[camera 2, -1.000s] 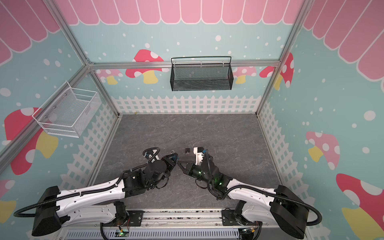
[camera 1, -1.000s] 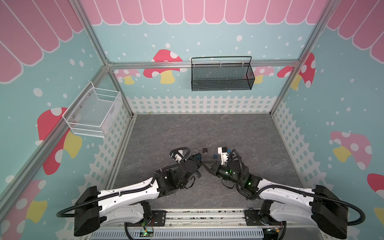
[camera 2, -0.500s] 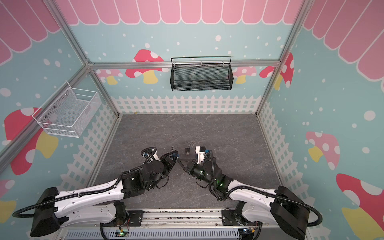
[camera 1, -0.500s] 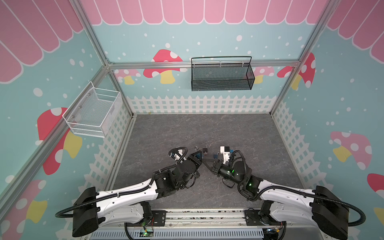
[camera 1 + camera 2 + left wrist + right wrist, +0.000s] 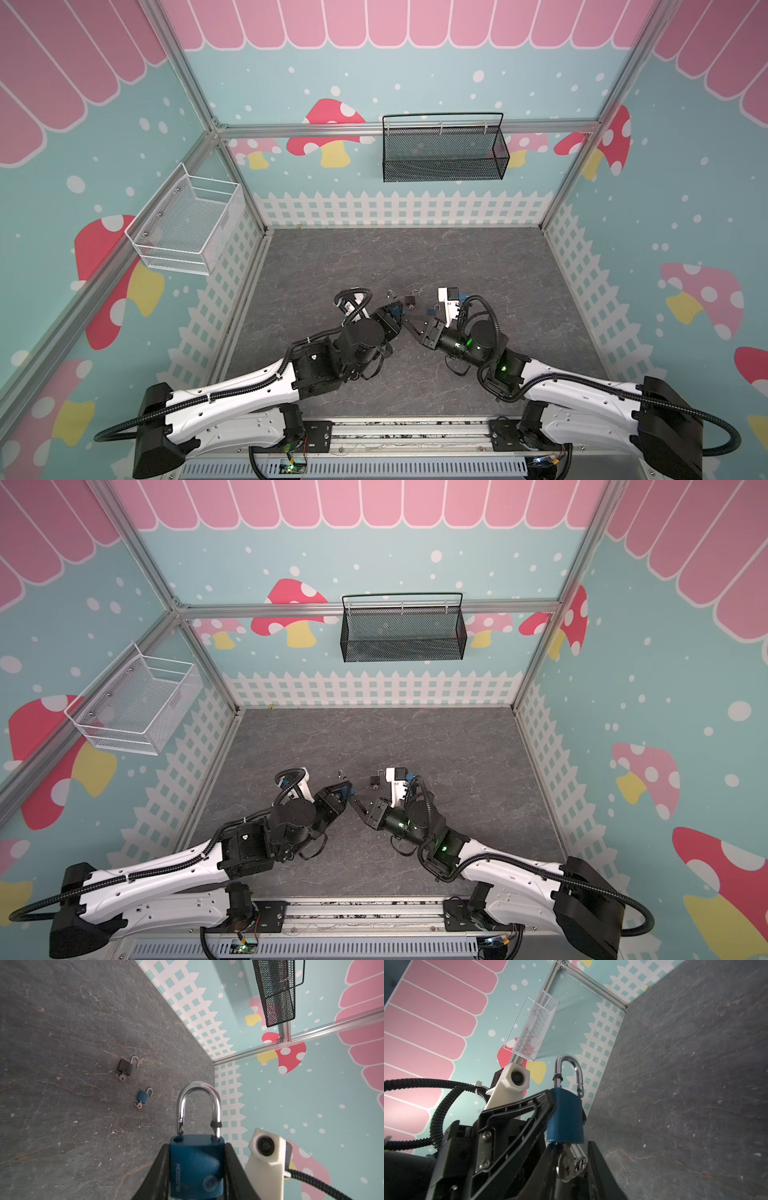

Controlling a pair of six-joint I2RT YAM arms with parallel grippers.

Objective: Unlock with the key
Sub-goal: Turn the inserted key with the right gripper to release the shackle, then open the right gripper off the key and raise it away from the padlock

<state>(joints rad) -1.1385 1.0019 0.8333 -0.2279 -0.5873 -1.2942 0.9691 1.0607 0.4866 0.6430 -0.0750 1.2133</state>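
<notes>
Two claws meet nose to nose toward 6 o'clock on the bench (image 5: 415,257). Clamped in the left claw (image 5: 197,1147) is a blue padlock (image 5: 195,1165), gripped by its body, with its shackle (image 5: 198,1105) sprung free at one leg. In both top views its long axis runs roughly 11 to 5 o'clock. Its key (image 5: 566,1165) sits in the base, dead ahead of the right claw (image 5: 570,1148), whose jaws stand parted either side, seemingly clear of it. A black padlock (image 5: 124,1067) and a small blue padlock (image 5: 142,1096) lie beyond at about 1 o'clock, apart from both claws, so a retreat toward 5 o'clock looks unobstructed.
</notes>
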